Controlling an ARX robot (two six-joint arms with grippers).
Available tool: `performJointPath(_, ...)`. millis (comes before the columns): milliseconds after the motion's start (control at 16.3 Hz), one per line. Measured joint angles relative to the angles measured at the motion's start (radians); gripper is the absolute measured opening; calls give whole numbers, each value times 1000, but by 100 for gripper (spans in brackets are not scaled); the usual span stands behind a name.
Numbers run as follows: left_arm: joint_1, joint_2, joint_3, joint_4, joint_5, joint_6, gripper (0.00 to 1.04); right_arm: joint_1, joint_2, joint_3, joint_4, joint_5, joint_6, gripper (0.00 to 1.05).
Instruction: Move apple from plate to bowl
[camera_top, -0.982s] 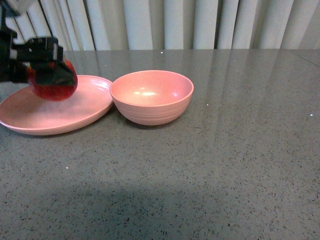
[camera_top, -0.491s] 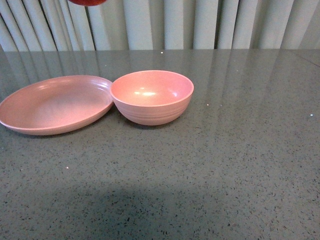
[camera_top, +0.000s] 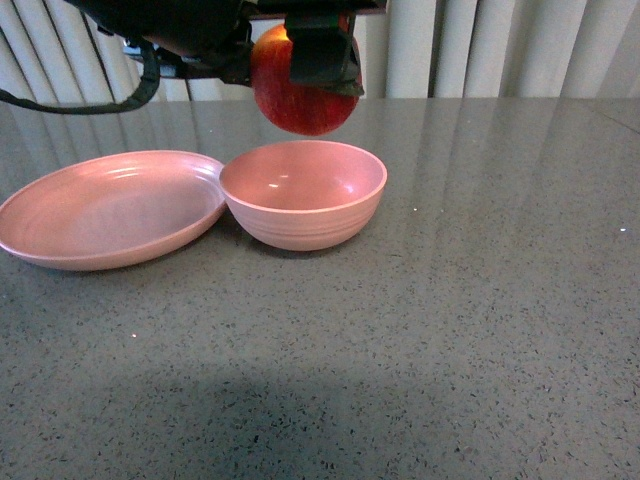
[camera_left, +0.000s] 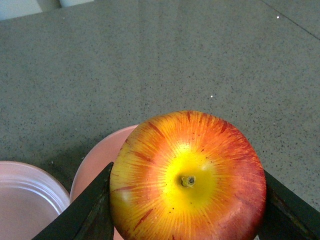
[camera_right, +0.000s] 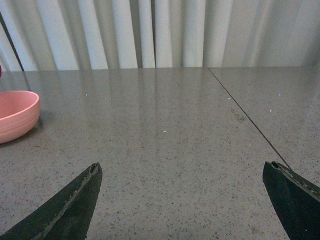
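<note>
We hold the apple (camera_top: 300, 100) in our left gripper (camera_top: 310, 55), its jaws clamped on the fruit's two sides. The stem and yellow patch point straight up at the wrist camera. The apple is clear of the plate (camera_top: 100, 215) and hangs in the air. The bowl (camera_top: 300, 225) lies directly below the gripper, with open air between fruit and rim. From the front the apple sits over the bowl's far half, close to centre. In the left wrist view the apple hides most of the bowl, and only an arc of pink shows past one side. We judge the coming move to be a straight descent and release, perhaps after a small shift toward the bowl's middle. The apple is round, so it should settle into the deep bowl whichever way it turns.

The plate lies below and off to the gripper's left, its rim touching the bowl's. Our right gripper (camera_right: 182, 172) is spread wide and holds nothing. It is well apart from the bowl, so the left arm is the one placed for this. The grey speckled table (camera_top: 450, 330) is glossy and bare around the dishes. Beyond it hangs a pale pleated curtain (camera_top: 480, 45).
</note>
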Motion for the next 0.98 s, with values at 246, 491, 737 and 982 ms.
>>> performJointPath(246,0,63,0,26,-4,-8,67,0,0,0,0,0,0,98)
performJointPath(491,10,126,1,27,-5,-20,67,0,0,0,0,0,0,98)
performJointPath(737,20,156,15,37,-7,-26,67,0,0,0,0,0,0,98)
performJointPath(982,26,187,27,39,1,-32,67,0,0,0,0,0,0,98)
